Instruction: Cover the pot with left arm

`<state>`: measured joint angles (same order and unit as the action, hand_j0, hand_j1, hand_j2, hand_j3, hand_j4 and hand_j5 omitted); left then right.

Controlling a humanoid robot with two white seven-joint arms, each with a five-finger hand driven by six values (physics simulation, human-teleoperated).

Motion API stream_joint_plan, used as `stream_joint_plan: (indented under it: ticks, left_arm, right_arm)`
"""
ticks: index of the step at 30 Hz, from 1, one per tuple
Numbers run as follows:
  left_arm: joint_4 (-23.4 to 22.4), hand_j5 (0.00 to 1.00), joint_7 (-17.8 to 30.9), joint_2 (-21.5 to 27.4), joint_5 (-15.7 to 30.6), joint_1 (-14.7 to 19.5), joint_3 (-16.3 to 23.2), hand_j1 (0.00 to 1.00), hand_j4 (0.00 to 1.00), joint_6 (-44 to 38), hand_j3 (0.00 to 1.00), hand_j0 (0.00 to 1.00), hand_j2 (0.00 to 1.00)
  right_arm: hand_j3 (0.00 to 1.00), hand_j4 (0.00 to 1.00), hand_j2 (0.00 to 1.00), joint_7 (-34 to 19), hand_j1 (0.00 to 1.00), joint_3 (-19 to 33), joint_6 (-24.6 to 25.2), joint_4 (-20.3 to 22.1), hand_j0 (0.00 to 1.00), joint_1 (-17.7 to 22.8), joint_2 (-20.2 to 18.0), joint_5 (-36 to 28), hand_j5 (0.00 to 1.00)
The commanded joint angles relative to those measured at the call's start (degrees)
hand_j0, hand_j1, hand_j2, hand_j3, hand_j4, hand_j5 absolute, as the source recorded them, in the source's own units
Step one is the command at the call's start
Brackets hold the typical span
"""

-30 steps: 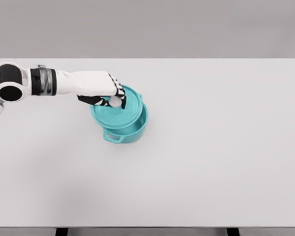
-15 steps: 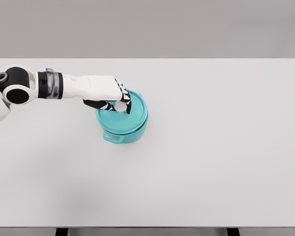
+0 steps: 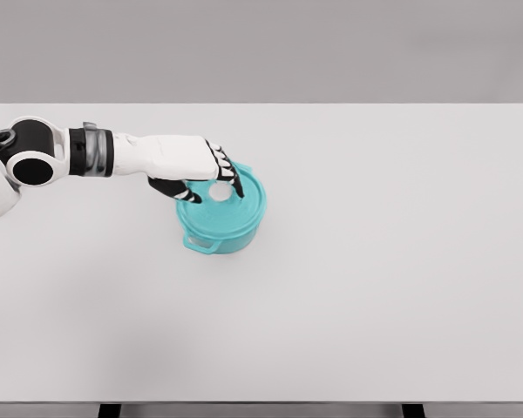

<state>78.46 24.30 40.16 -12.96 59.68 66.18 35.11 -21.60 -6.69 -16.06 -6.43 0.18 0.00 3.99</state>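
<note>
A teal pot point(image 3: 218, 241) with a small side handle stands on the white table point(image 3: 375, 261), left of the middle. Its teal lid point(image 3: 244, 213) lies flat on the rim and closes the pot. The lid's white knob point(image 3: 220, 193) shows in full. My left hand point(image 3: 213, 185) reaches in from the left and hovers over the lid. Its fingers point(image 3: 232, 174) are stretched past the knob and the thumb is on the near side, with small gaps to the knob, so the hand is open. The right arm is out of view.
The table's far edge runs along the top against a grey wall, and its near edge shows at the bottom. My left forearm point(image 3: 131, 155) spans the table's left side at the pot's height.
The lid, held tilted over the pot's left rim, has moved right and settled flat on the pot. The fingers, curled on the knob before, have loosened and spread.
</note>
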Motion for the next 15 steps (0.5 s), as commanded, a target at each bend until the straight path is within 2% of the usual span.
stream_joint_plan:
  ticks: [1,2,3,5,6,7,9,10,11,12,13,15]
  left_arm:
    - [0.0,0.88,0.1,0.1,0.1,0.0,0.0,0.88,0.88,-0.1,0.88,0.88,0.88]
    - [0.0,0.88,0.1,0.1,0.1,0.0,0.0,0.88,0.88,-0.1,0.88,0.88,0.88]
    - [0.0,0.92,0.1,0.3,0.1,0.1,0.0,0.92,0.92,-0.1,0.92,0.92,0.92]
    - [2.3,1.00,0.0,2.5,1.3,2.3,-0.2,1.00,1.00,-0.1,1.00,1.00,1.00]
    - [5.6,1.00,0.0,7.5,7.1,4.6,-0.2,1.00,1.00,-0.1,1.00,1.00,1.00]
    - [7.8,1.00,0.1,12.3,10.3,4.9,-0.3,1.00,1.00,-0.1,1.00,1.00,1.00]
    - [6.4,1.00,0.1,18.8,11.9,4.0,-1.0,1.00,1.00,-0.1,1.00,1.00,1.00]
    - [5.1,1.00,0.1,22.3,13.3,2.6,-1.8,1.00,1.00,-0.1,1.00,1.00,1.00]
    - [3.7,1.00,0.1,22.4,14.0,-0.8,-5.5,1.00,1.00,-0.1,1.00,1.00,1.00]
    - [1.7,1.00,0.1,22.2,15.1,-6.6,-12.0,1.00,1.00,-0.1,1.00,1.00,1.00]
    - [1.5,1.00,0.1,21.9,15.0,-9.0,-13.7,1.00,1.00,-0.1,1.00,1.00,1.00]
    - [0.6,1.00,0.1,22.2,15.2,-9.2,-14.0,1.00,1.00,-0.1,1.00,1.00,1.00]
  right_arm:
    - [1.00,1.00,1.00,0.0,1.00,0.0,0.0,0.0,1.00,0.0,0.0,0.0,1.00]
    - [1.00,1.00,1.00,0.0,1.00,0.0,0.0,-0.1,1.00,0.0,0.0,0.0,1.00]
    - [1.00,1.00,1.00,0.0,1.00,0.0,0.0,0.0,1.00,0.0,0.0,0.0,1.00]
    - [1.00,1.00,1.00,0.0,1.00,0.0,0.0,-0.1,1.00,0.0,0.0,0.0,1.00]
    - [1.00,1.00,1.00,0.0,1.00,0.0,0.0,0.0,1.00,0.0,0.0,0.0,1.00]
    - [1.00,1.00,1.00,0.0,1.00,0.0,0.0,0.0,1.00,0.0,0.0,0.0,1.00]
    - [1.00,1.00,1.00,0.0,1.00,0.0,0.0,0.0,1.00,0.0,0.0,0.0,1.00]
    - [1.00,1.00,1.00,0.0,1.00,0.0,0.0,0.0,1.00,0.0,0.0,0.0,1.00]
    - [1.00,1.00,1.00,0.0,1.00,0.0,0.0,0.0,1.00,0.0,0.0,0.0,1.00]
    - [1.00,1.00,1.00,0.0,1.00,0.0,0.0,0.0,1.00,0.0,0.0,0.0,1.00]
    - [1.00,1.00,1.00,0.0,1.00,0.0,0.0,0.0,1.00,0.0,0.0,0.0,1.00]
    - [1.00,1.00,1.00,0.0,1.00,0.0,0.0,0.0,1.00,0.0,0.0,0.0,1.00]
